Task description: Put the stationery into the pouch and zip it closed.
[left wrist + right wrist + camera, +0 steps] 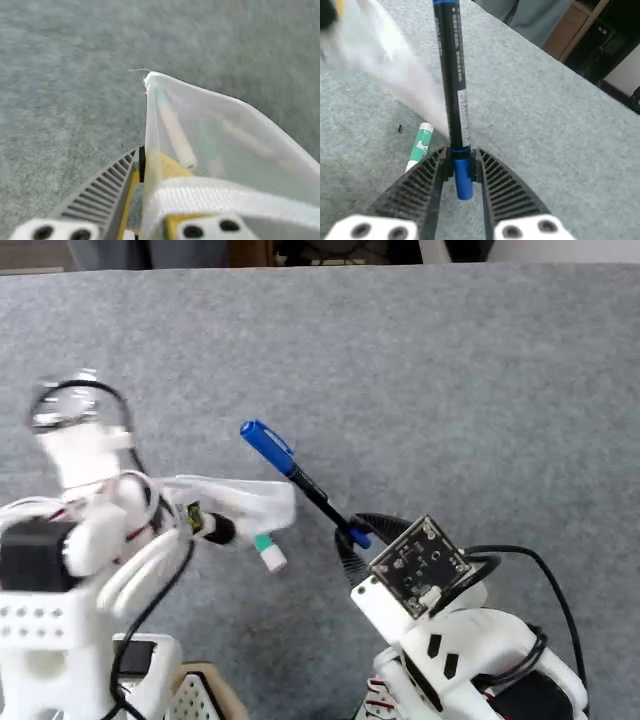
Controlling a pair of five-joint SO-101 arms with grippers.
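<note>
On the left side of the grey counter [450, 370] the left arm is bent low, its left tool [205, 523] clenched on one edge of the pale see-through pouch [245, 502], which sticks out toward the other arm. In the left wrist view the pouch wall [215, 145] is pinched in the left tool [144, 152], and a pale stick [176, 135] shows through it. A white and green stick [268, 552] lies on the counter just beside the pouch's lower edge. To the right, the right tool [352, 532] grasps a black pen [295, 478] near its blue tail, the blue-capped end angled up beside the pouch.
</note>
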